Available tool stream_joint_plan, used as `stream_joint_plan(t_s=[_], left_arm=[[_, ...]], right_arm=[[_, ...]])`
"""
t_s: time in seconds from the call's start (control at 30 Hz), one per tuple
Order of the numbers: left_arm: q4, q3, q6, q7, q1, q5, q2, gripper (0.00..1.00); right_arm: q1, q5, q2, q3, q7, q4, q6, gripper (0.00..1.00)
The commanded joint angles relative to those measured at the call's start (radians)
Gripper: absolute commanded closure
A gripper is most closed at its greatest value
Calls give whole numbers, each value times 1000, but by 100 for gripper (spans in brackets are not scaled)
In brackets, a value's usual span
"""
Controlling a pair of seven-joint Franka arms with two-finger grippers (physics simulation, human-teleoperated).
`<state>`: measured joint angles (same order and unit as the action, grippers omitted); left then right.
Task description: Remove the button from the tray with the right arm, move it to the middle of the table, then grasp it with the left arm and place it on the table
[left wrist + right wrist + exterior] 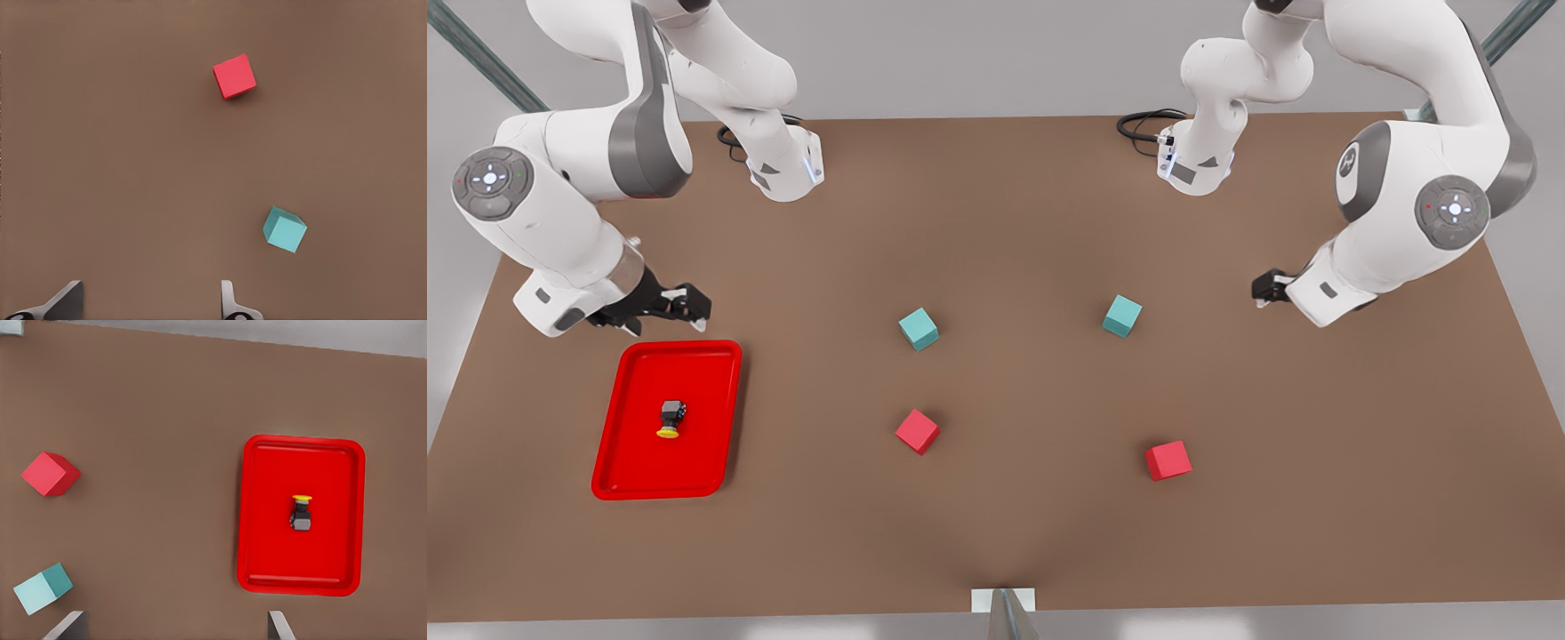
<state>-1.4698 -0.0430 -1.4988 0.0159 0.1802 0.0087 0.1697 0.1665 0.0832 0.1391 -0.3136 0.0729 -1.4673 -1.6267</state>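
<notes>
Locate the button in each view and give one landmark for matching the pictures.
Front view: the button lies on its side in the tray, at the front view's left, near the right gripper.
Right wrist view: the button sits near the tray's middle.
Left wrist view: not in it.
Shared landmark: the tray joins the front and right wrist views.

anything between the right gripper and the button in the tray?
No object. In the front view the right gripper hangs just beyond the tray's far rim; between it and the button lie only that rim and bare red tray floor.
</notes>
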Motion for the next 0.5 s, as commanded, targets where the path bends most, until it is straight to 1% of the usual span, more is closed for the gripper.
stream_joint_plan(t_s=[0.0,0.07,0.13,0.17,0.2,0.23,0.27,0.3,0.33,0.37,0.4,0.47], left_arm=[[0,0,-74,-16,1,7,-1,0],[2,-1,-72,-13,2,7,11,0],[3,-1,-78,-14,5,5,37,0],[5,-1,-84,-14,7,7,56,0],[5,-1,-89,-14,7,5,63,0],[6,-1,-90,-14,7,7,63,0],[6,-1,-95,-14,7,7,65,0],[5,-1,-95,-14,7,7,66,0],[6,-1,-95,-14,7,5,71,0],[5,-1,-95,-13,7,5,73,0],[5,-1,-98,-13,7,5,74,0],[5,-1,-104,-13,7,5,80,0]], right_arm=[[4,0,-1,-1,31,-4,-27,0],[19,-5,2,-1,33,-5,-10,0],[19,0,39,-1,22,-7,-1,0],[50,0,109,1,15,-42,76,0],[85,1,145,1,13,-93,56,0],[116,3,136,-1,-11,-234,-74,0],[177,3,116,-4,-88,-421,-287,0],[231,3,114,-4,-126,-547,-467,0],[274,53,117,-4,-139,-634,-648,0],[317,84,119,-5,-163,-695,-769,0],[350,87,126,-5,-245,-708,-847,0],[403,90,175,-4,-344,-703,-933,0]])
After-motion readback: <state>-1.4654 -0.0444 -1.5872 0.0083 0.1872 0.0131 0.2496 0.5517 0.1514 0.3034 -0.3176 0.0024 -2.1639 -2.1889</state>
